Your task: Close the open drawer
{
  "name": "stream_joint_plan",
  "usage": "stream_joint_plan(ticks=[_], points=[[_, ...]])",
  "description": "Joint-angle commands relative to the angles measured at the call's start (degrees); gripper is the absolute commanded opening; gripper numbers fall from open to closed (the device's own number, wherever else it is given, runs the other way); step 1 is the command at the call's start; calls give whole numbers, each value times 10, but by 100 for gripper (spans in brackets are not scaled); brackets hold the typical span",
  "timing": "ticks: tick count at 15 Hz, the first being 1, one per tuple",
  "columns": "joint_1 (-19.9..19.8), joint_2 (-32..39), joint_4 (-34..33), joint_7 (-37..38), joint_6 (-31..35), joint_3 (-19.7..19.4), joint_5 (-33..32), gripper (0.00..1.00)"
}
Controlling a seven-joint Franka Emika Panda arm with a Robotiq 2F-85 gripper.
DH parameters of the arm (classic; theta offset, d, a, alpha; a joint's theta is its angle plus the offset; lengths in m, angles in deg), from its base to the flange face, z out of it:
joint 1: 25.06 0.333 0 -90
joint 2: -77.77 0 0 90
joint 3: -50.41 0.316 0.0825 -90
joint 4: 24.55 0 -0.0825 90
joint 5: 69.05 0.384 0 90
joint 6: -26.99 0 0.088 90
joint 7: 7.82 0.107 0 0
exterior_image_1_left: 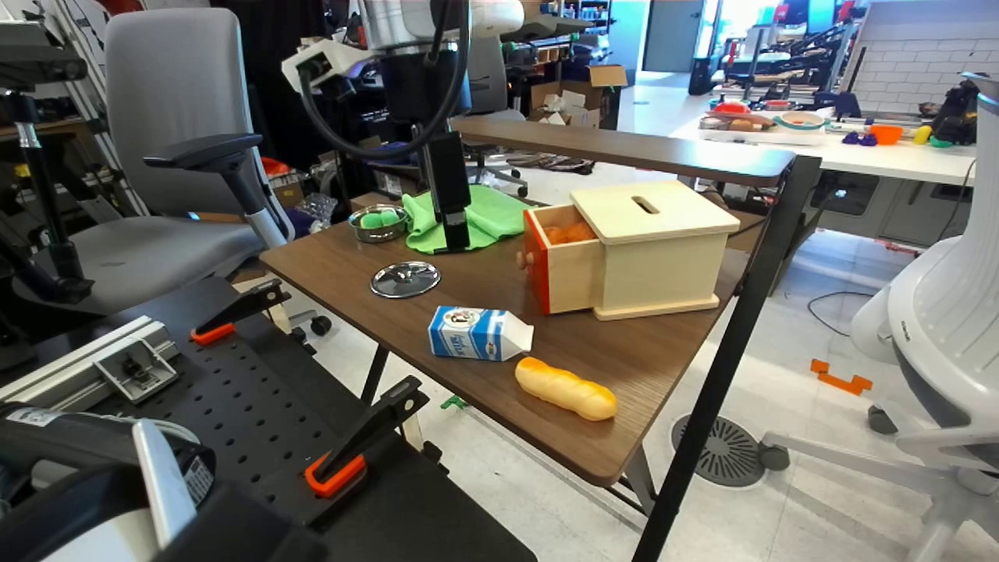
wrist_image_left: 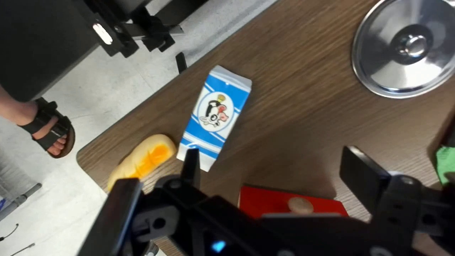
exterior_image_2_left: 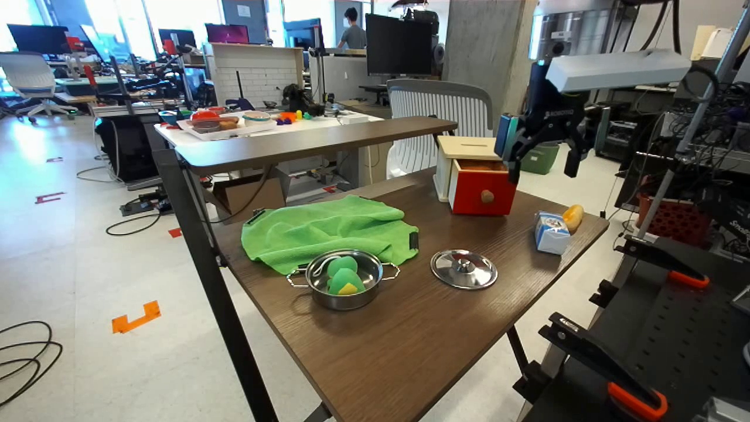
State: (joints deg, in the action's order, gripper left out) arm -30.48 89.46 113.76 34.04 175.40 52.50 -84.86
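Note:
The drawer (exterior_image_1_left: 574,279) juts out of the pale wooden box (exterior_image_1_left: 663,269), with an orange fuzzy thing inside it. Its red front with a round wooden knob faces the camera in an exterior view (exterior_image_2_left: 471,196), where the box (exterior_image_2_left: 476,148) stands behind it. My gripper (exterior_image_1_left: 455,238) is open and empty, above the table in front of the drawer front and apart from it. Its two fingers show spread in an exterior view (exterior_image_2_left: 542,170). In the wrist view the fingers (wrist_image_left: 271,155) are wide apart, and the drawer front (wrist_image_left: 261,201) is partly hidden by the gripper body.
A milk carton (exterior_image_1_left: 472,334) and a bread roll (exterior_image_1_left: 566,389) lie near the table's front edge. A metal lid (exterior_image_1_left: 406,279), a green cloth (exterior_image_2_left: 328,225) and a pot (exterior_image_2_left: 345,300) with green toys are on the table. A raised shelf (exterior_image_1_left: 624,148) runs along the table's back.

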Motion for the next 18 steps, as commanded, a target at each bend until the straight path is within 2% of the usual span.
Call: stream_joint_plan(ticks=[1, 6, 11, 18], points=[[27, 50, -37, -28, 40, -27, 67, 100], [37, 92, -63, -80, 69, -34, 150, 100], [66, 131, -109, -76, 82, -66, 147, 100], [79, 192, -184, -78, 77, -90, 150, 100]])
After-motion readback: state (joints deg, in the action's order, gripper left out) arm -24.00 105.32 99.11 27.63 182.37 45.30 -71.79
